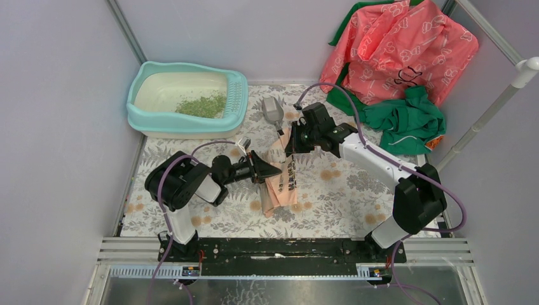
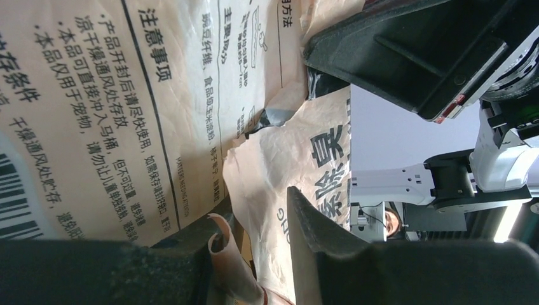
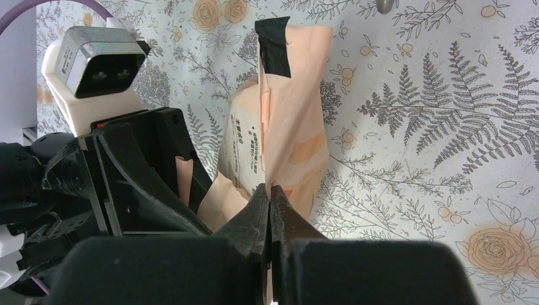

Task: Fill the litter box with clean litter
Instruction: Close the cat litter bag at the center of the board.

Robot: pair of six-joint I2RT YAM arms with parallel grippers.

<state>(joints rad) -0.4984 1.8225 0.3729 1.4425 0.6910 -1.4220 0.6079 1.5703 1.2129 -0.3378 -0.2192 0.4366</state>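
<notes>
Your right gripper: jaws pinched shut on the bag at its top edge, I judge to keep the mouth upright. Your left gripper: jaws part open astride a curled flap, not clamping it. The litter box sits far left on the tabletop, a little litter inside; bag well apart from it.

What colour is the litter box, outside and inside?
The litter box is turquoise outside with a cream-white inner pan. It shows best in the top external view.
</notes>
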